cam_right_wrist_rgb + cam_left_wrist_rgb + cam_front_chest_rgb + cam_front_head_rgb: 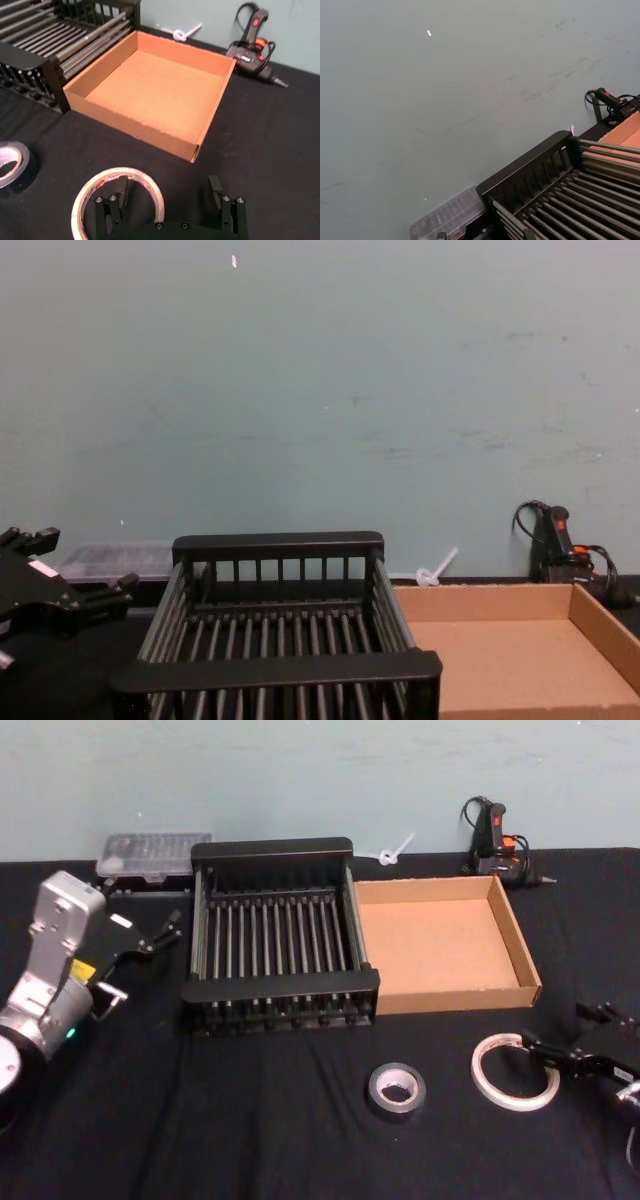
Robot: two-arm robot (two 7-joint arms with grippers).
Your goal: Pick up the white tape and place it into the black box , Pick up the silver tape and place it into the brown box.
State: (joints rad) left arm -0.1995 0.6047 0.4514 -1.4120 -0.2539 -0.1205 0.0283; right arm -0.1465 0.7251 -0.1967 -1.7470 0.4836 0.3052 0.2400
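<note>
The white tape [515, 1071] lies flat on the black tabletop [250, 1120] at five o'clock from the brown box [440, 942]; the right gripper [166, 199] straddles its rim, spread wide, grasping nothing; the silver tape [396, 1091] lies at the white roll's nine o'clock; the black box [275, 935] and the cardboard one look bare, so both placements remain; the left gripper [158, 937], fingers parted, idles at the crate's nine o'clock.

The brown box [445, 940] is matt cardboard, the black box [275, 850] smooth plastic, on a matt black cloth [250, 1120].
</note>
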